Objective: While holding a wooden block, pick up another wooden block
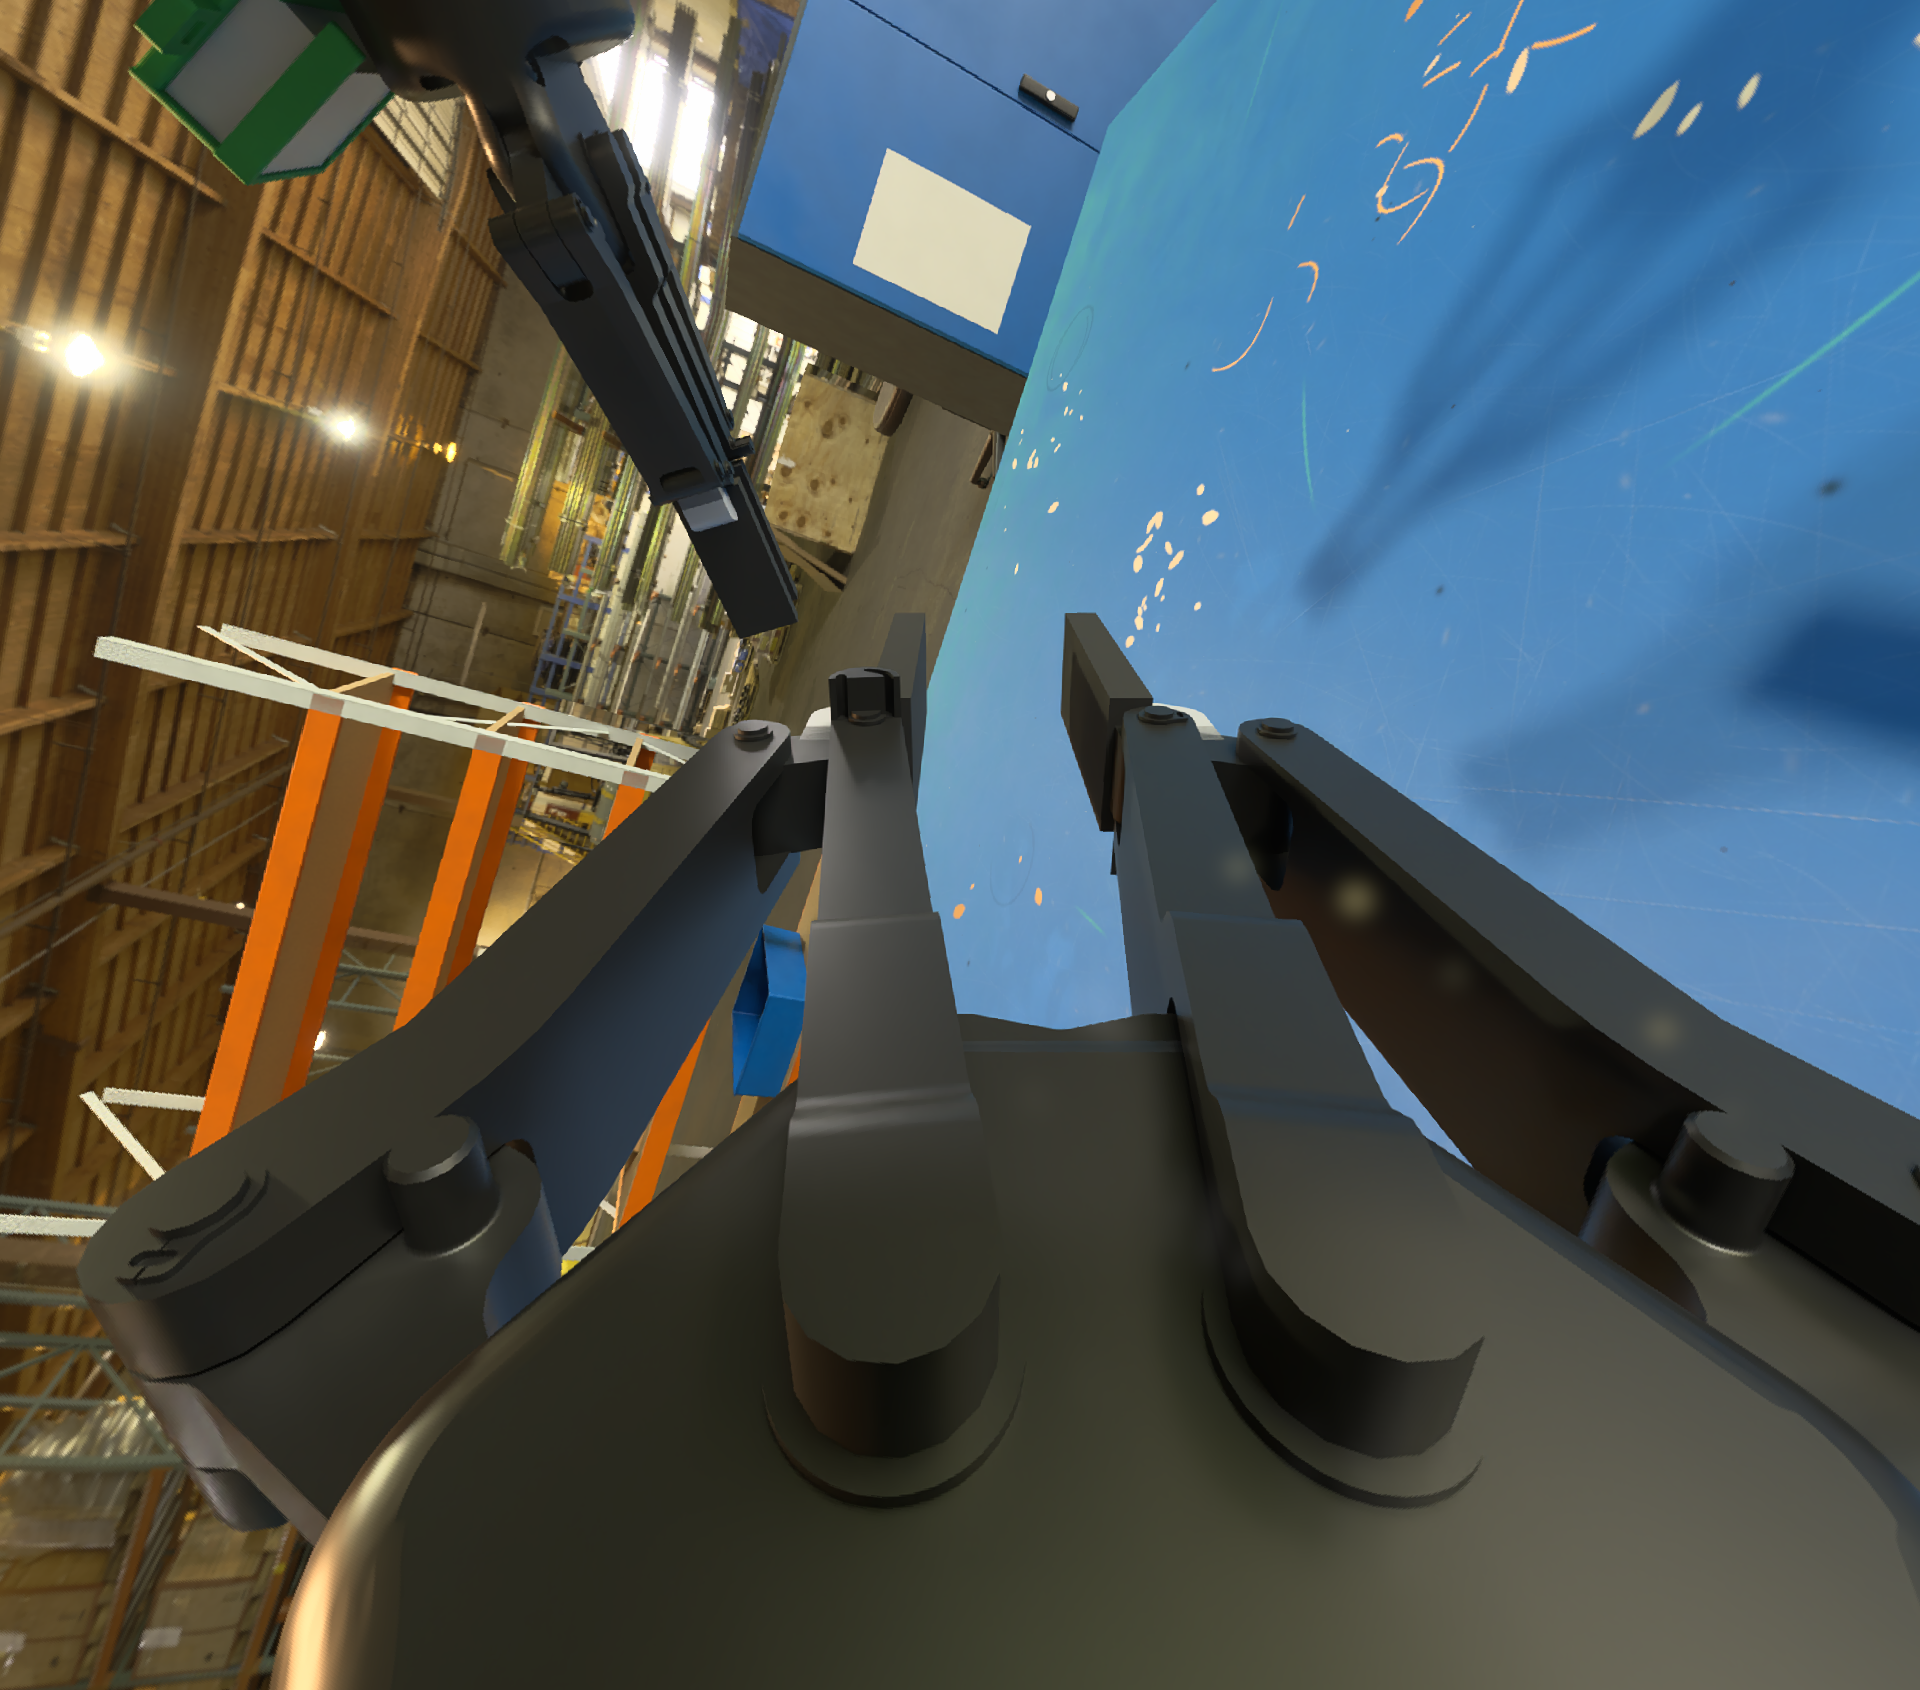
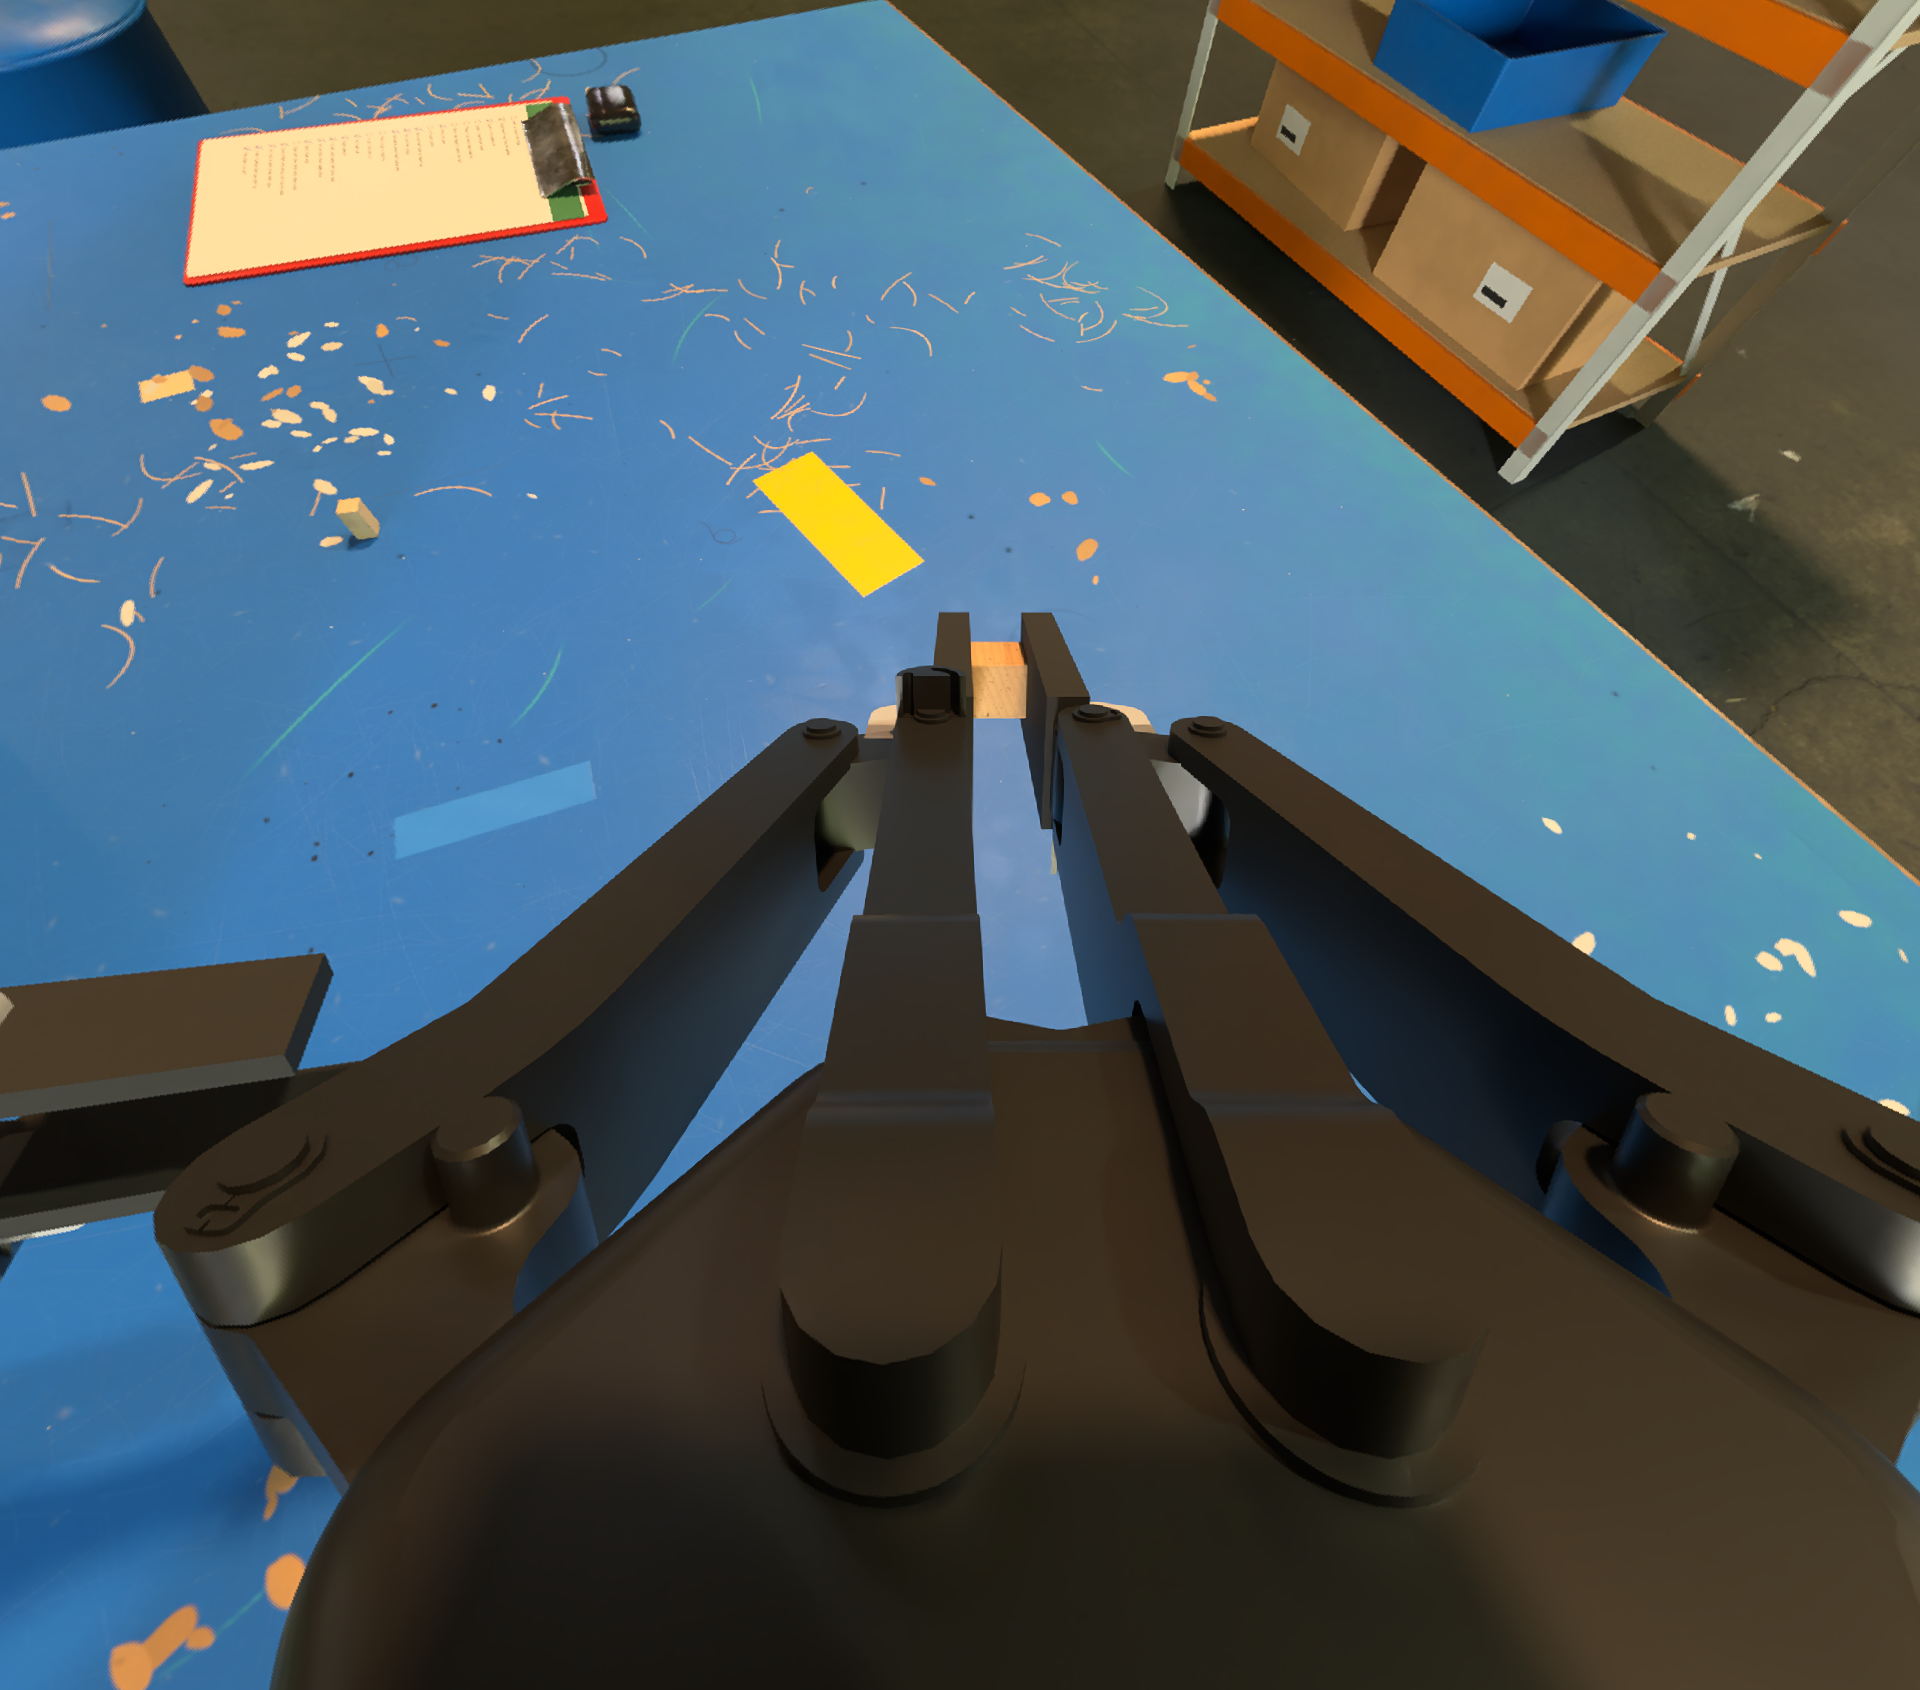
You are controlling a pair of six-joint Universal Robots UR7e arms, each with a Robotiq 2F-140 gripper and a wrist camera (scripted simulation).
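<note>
**One block gripped, one loose on the table**

The right gripper is pinched narrow around one wooden block, whose pale end face shows between the two fingertips, held above the blue table. A second wooden block, small and pale, lies loose on the tabletop well to the left, among orange wood chips and curled shavings. A flat pale scrap sits farther back on the left; whether it is a third block cannot be told.

The left gripper is parted with nothing between its two fingers; the blue tabletop shows through the gap. In the left wrist view the other arm's gripper reaches in from the upper left, seen edge-on.

Also on the table: one yellow rectangle just ahead of the right gripper's tips, one lighter blue strip to the left, one red-edged clipboard with a sheet of paper at the far side, and one small black object beside its clip. Off the table's right stands one orange-beamed shelf rack carrying one blue bin and at least three cardboard boxes.
</note>
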